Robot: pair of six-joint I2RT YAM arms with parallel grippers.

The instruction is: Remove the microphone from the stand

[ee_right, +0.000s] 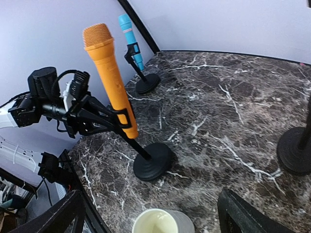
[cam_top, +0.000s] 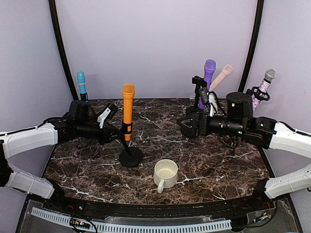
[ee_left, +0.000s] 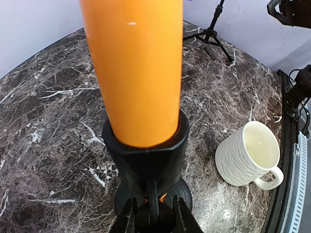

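The orange microphone (cam_top: 128, 108) stands upright in the black clip of a stand with a round base (cam_top: 130, 157), left of the table's middle. My left gripper (cam_top: 120, 132) reaches in from the left and is shut on the stand's stem just below the clip. In the left wrist view the microphone (ee_left: 133, 73) fills the upper middle of the frame, and the gripper (ee_left: 154, 216) pinches the black joint under the clip (ee_left: 146, 155). My right gripper (cam_top: 188, 125) is open and empty, well right of the microphone. The right wrist view shows the microphone (ee_right: 109, 73) and the wide-open right gripper (ee_right: 155, 216).
A white ribbed cup (cam_top: 165, 174) stands in front of the stand's base. A blue microphone (cam_top: 81, 82) on a stand is at the back left. Purple (cam_top: 209, 70), beige (cam_top: 222, 75) and glittery silver (cam_top: 266, 80) microphones on stands are at the back right.
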